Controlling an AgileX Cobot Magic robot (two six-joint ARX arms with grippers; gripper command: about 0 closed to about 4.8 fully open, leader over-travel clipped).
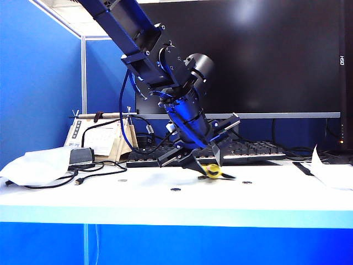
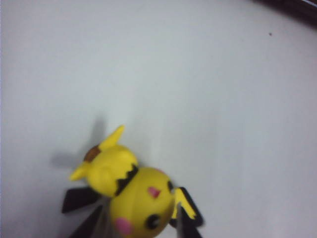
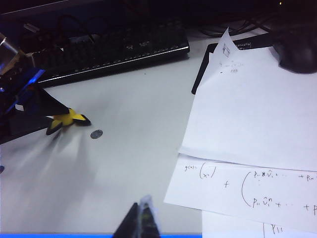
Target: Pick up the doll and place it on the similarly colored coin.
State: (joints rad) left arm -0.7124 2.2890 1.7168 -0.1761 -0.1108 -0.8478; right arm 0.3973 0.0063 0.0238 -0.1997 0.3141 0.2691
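A: The left gripper [image 1: 205, 165] is low on the table [image 1: 165, 201], jaws narrow beside the doll [image 2: 130, 191] — gripping or letting go, I cannot tell.

B: And the coin [image 2: 91, 154]?

A: Brown edge under the doll. If the doll sits off-centre, it may tip off.

B: Right gripper [image 3: 140, 221]?

A: Pinched together, empty, well apart. White table, keyboard [image 3: 106, 47], papers [image 3: 247, 124], blue partition.

The doll [image 2: 131, 191] hides most of the coin [image 2: 91, 154]; the fingers [image 2: 86, 225] are cut off.
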